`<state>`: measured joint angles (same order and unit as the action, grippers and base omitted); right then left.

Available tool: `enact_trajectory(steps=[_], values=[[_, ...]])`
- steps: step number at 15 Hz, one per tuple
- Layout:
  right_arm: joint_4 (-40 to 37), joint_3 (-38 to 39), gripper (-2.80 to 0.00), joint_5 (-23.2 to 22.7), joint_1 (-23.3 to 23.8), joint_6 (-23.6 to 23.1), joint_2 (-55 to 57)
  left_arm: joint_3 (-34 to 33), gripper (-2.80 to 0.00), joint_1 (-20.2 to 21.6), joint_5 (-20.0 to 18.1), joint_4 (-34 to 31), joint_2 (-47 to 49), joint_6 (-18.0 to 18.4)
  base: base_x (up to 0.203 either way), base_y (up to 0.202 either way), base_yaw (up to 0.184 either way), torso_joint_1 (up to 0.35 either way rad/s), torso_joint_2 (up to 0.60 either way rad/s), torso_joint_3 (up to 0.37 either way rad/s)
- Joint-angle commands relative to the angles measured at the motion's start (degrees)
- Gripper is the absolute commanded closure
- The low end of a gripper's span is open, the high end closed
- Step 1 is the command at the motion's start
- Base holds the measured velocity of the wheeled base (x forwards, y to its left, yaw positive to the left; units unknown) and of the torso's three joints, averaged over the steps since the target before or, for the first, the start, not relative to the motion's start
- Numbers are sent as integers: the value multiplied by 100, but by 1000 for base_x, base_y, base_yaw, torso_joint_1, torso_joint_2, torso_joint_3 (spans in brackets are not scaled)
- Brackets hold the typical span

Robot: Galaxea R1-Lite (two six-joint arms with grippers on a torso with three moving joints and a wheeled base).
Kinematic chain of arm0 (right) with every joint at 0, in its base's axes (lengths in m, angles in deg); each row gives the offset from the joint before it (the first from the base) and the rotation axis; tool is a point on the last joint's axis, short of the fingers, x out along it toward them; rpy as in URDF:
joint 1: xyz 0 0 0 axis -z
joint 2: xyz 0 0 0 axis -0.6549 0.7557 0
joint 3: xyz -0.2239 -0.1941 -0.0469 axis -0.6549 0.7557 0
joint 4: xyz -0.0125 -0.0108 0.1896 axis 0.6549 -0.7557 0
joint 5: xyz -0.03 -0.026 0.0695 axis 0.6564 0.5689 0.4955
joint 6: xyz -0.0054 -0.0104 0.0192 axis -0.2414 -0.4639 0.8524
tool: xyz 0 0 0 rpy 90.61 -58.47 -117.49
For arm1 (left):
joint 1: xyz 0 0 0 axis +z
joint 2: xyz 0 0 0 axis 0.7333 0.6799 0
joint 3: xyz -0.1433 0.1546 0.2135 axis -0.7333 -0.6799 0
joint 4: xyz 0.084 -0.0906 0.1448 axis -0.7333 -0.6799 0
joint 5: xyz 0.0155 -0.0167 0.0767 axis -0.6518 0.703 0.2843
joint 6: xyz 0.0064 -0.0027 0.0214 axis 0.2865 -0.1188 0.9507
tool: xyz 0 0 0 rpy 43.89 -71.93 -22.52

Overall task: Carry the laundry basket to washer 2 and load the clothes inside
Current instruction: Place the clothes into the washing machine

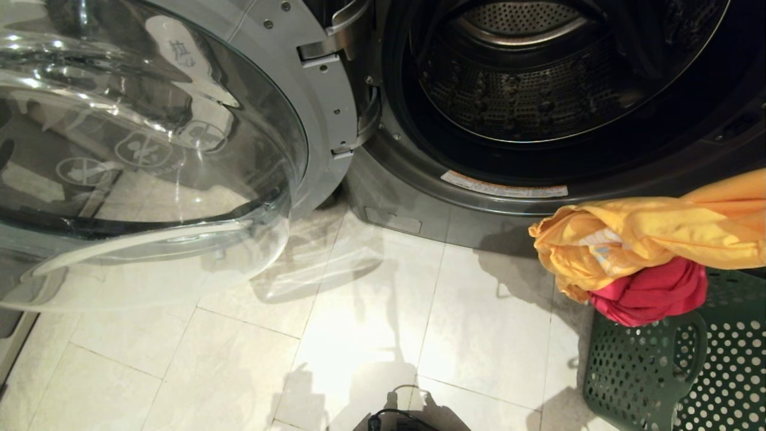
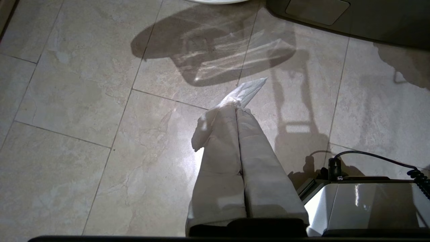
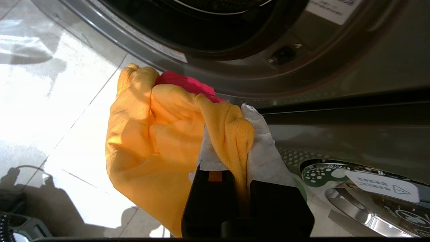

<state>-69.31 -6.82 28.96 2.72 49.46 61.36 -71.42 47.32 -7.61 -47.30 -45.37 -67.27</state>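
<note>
The dark grey washer (image 1: 419, 197) stands with its door open and its perforated drum (image 1: 520, 90) showing. At the right, a yellow garment (image 1: 646, 239) hangs in the air with a red garment (image 1: 652, 293) bunched under it, just above the dark green laundry basket (image 1: 646, 371). In the right wrist view my right gripper (image 3: 231, 134) is shut on a fold of the yellow garment (image 3: 151, 134), close below the washer's opening rim (image 3: 235, 77). The red garment (image 3: 188, 84) peeks out behind it. My left gripper (image 2: 237, 107) is shut and idle over the floor tiles.
The round glass door (image 1: 149, 149) is swung wide to the left and fills that side. Pale floor tiles (image 1: 359, 335) lie between door and basket. My own base (image 2: 362, 201) with a black cable sits beside the left gripper.
</note>
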Motion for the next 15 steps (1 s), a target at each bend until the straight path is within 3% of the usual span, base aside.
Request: enact_trajectory(steps=[1, 7, 15], values=[[-63, -41, 0, 37, 14, -146, -202, -1, 0, 2, 1, -2, 9, -1, 0, 0, 0, 0, 0, 0], [-66, -35, 0, 46, 14, -263, -218, -1, 0, 2, 1, -2, 9, -1, 1, 1, -13, -1, 0, 0], [-66, -61, 0, 46, 14, -263, -192, -1, 0, 2, 1, -11, 9, 6, 1, 8, -167, 4, 4, 3]])
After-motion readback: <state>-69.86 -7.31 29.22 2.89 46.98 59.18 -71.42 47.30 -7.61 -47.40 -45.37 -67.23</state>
